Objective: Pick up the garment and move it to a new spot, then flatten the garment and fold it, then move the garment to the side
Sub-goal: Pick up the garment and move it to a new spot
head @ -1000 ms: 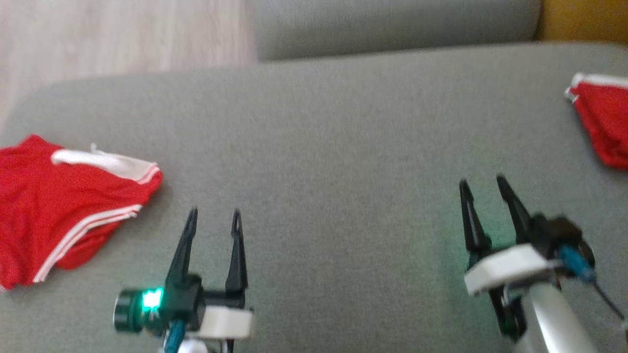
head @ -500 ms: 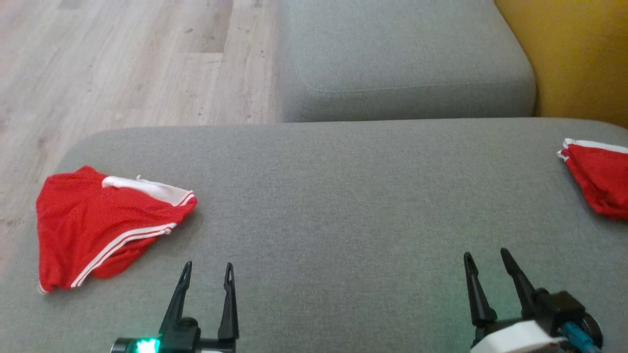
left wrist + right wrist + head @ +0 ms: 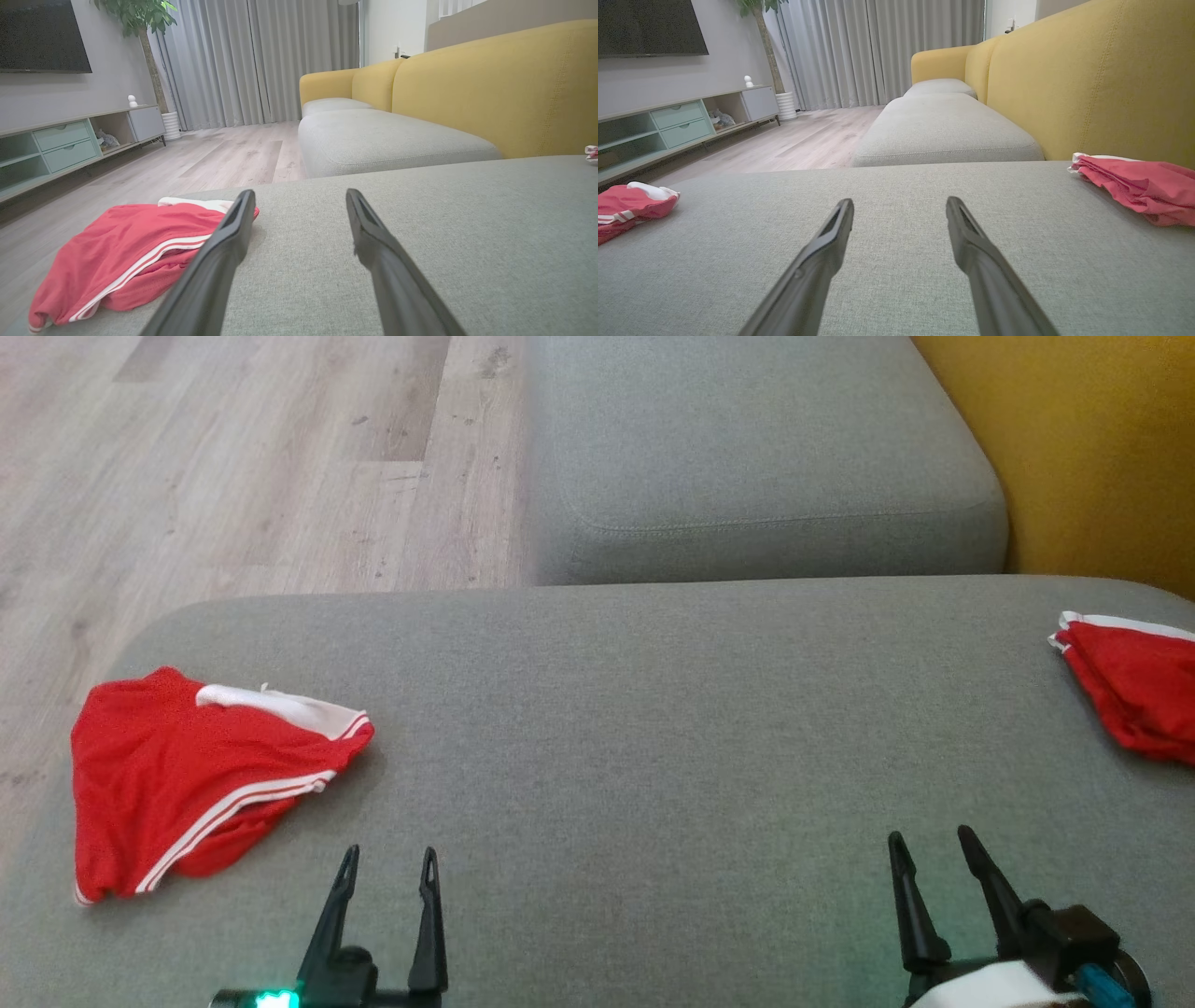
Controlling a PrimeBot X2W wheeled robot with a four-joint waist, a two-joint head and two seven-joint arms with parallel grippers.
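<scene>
1. The big grey seat cushion (image 3: 653, 728) takes up most of the lower part of the head view. Both arms poke in from the bottom edge.
2. The red garment (image 3: 201, 775) lies rumpled at centre left of the head view, close to the cushion's left edge. Its white waistband sits on top and white stripes run down the side. Nothing is touching it.
3. A second red piece (image 3: 1130, 695) sits at the right edge, partly cut off by the frame. It has white trim along its upper side and looks more neatly stacked.
4. The left gripper (image 3: 389, 851) is at bottom left with its fingers pointing up the frame. They're spread wide with nothing between them. It's near the red garment's lower right corner but apart from it. In the left wrist view the garment is at lower left, with its right end hidden behind one finger.
5. The right gripper (image 3: 931, 835) is at bottom right, also spread wide and empty over bare cushion. It's well apart from the second red piece.
6. Neither set of fingertips actually touches the red fabric.
7. For the background, there's another grey cushion (image 3: 747, 457) at top centre, a yellow backrest (image 3: 1092, 448) at upper right and wood floor (image 3: 233, 467) at upper left.
</scene>
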